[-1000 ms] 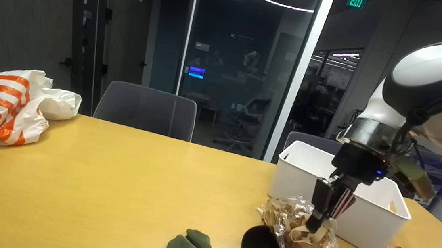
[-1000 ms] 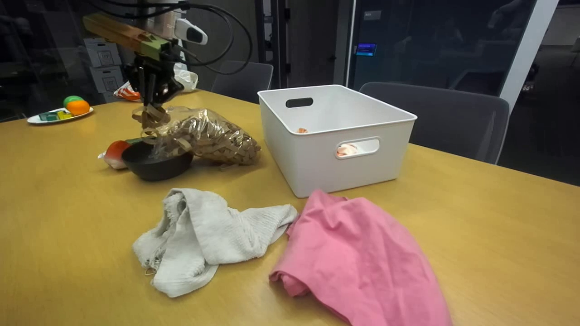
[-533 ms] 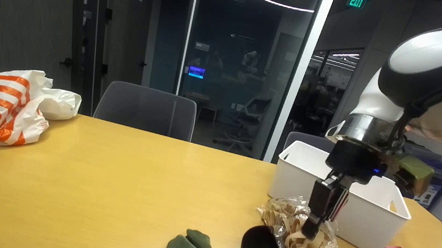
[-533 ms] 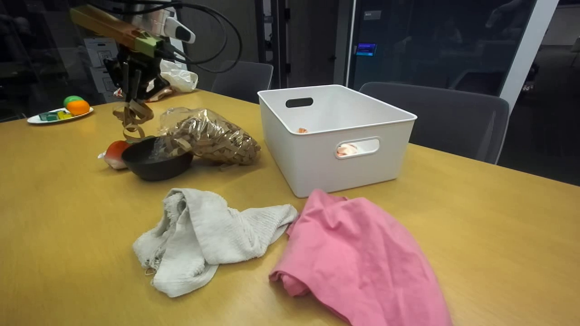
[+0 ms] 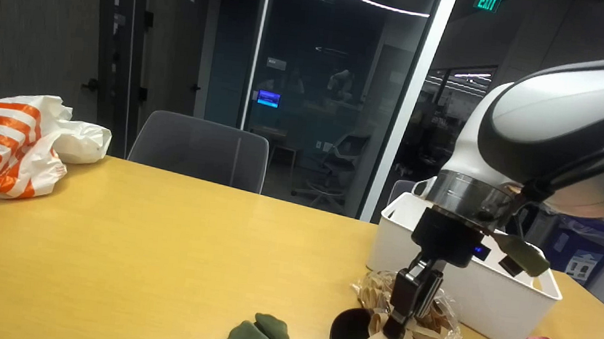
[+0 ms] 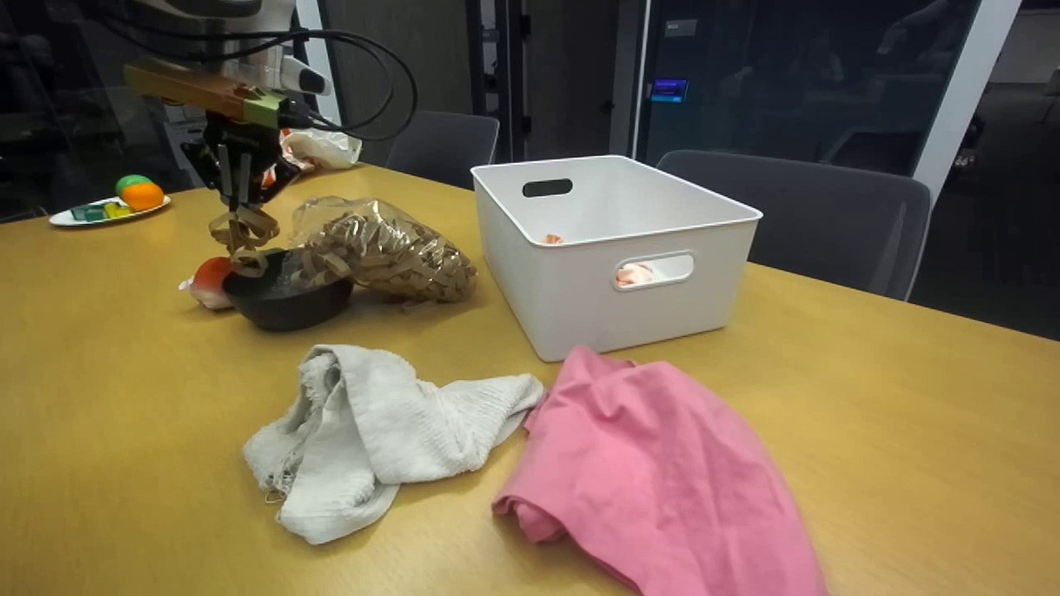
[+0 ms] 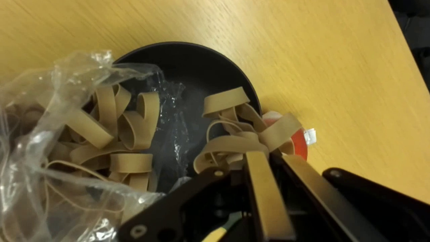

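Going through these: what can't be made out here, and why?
How many tan bands the claw holds: they overlap in the wrist view.
What lies in the white box: mostly behind its wall in an exterior view.
Full outline of the pink cloth: cut by the bottom edge in an exterior view.
Full shape of the red item: bands cover part in the wrist view.

My pincer (image 7: 273,155) is mostly black, and I see tan bands (image 7: 231,144), a black bowl (image 7: 201,69), a white bin (image 6: 588,302), a pink cloth (image 6: 662,480), and a white bag (image 5: 15,150) with orange rings.
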### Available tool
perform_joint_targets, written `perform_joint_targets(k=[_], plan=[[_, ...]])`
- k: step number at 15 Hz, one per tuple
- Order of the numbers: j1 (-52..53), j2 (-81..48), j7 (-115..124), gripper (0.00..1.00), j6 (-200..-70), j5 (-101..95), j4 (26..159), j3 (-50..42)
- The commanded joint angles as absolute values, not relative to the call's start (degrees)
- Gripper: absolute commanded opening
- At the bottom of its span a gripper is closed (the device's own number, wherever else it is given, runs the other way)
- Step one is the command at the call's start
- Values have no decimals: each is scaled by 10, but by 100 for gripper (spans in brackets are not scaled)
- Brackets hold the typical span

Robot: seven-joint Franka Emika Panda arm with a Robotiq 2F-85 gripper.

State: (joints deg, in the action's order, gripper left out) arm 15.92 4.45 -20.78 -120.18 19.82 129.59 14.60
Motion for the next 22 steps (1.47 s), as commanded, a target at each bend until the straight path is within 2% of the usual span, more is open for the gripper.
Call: perform_joint_targets(k=[1,4,5,7,15,22], plan=[[163,26,-202,10,-1252,164,1299,153],[160,9,-199,12,-1258,150,1298,151],[159,6,-194,36,-1252,148,1296,151],[157,3,-197,39,-1250,154,1295,151],[146,29,-209,98,-1221,191,1290,139],[136,29,-198,100,-1153,177,1285,124]])
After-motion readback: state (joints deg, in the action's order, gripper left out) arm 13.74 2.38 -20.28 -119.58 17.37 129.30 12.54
